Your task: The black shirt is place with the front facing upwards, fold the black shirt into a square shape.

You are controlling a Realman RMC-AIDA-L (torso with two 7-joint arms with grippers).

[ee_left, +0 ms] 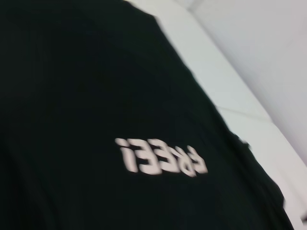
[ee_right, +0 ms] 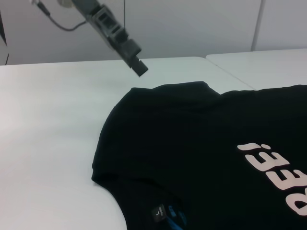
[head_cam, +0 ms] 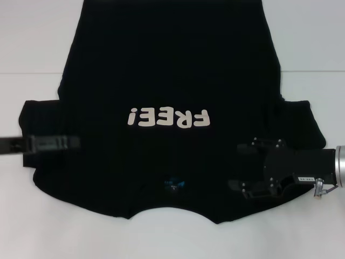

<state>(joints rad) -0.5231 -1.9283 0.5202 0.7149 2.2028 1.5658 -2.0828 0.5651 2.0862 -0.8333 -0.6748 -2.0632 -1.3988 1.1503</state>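
The black shirt point(head_cam: 172, 65) is matt cloth with smooth off-white lettering point(head_cam: 168, 117); beneath the shirt, the table point(ee_right: 48, 143) looks smooth, matt white.

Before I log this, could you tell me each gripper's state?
Left gripper: above the black shirt's left sleeve, state cannot be told.
Right gripper: open over the shirt's right shoulder, holding nothing.

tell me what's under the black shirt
The black shirt lies flat on a white table that shows around its edges; whatever sits beneath the cloth is covered.
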